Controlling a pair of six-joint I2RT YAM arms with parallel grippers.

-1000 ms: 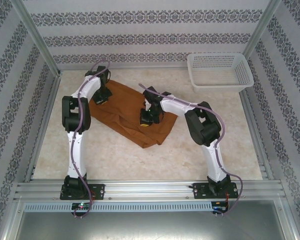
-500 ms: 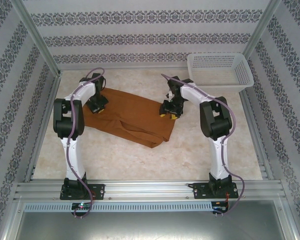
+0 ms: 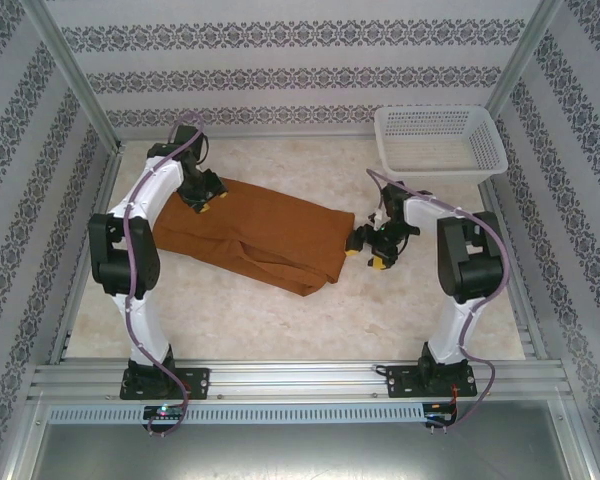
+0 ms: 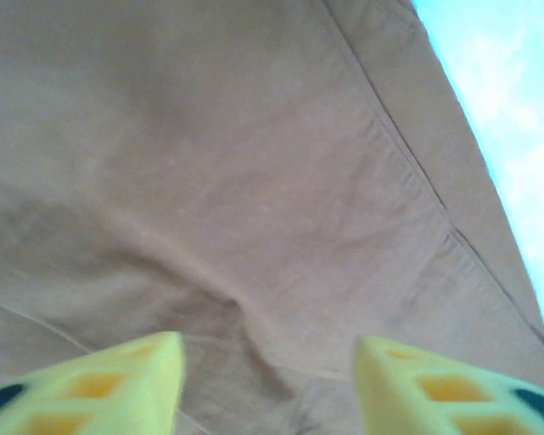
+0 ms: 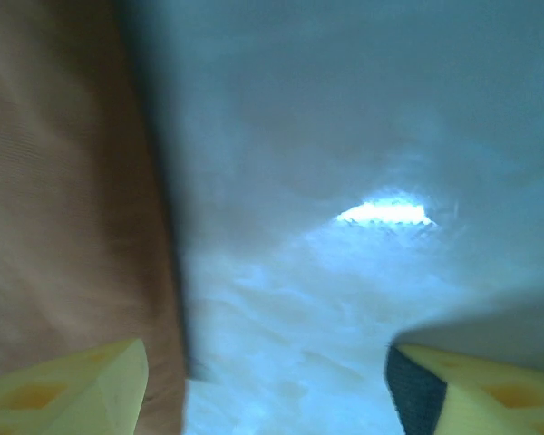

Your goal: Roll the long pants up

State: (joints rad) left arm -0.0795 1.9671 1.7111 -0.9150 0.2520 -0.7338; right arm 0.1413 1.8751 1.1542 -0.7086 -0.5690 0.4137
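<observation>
The long pants (image 3: pixel 255 235) lie flat and folded lengthwise across the middle of the table, a rust-brown strip running from upper left to lower right. My left gripper (image 3: pixel 202 195) hovers open over their upper left end; in the left wrist view brown cloth (image 4: pixel 254 181) with a stitched seam lies under its yellow fingertips (image 4: pixel 136 376). My right gripper (image 3: pixel 368 252) stands open just off the pants' right edge. In the right wrist view one fingertip (image 5: pixel 72 390) is over the cloth edge (image 5: pixel 63 227), the other over bare table.
A white plastic basket (image 3: pixel 440 142) stands at the back right corner. Patterned walls and metal rails enclose the pale tabletop (image 3: pixel 280 320). Open room lies in front of the pants and to their right.
The right gripper has slid right along the pants and off their right edge. The left gripper rose over the upper left end. The pants now lie stretched out longer and flatter.
</observation>
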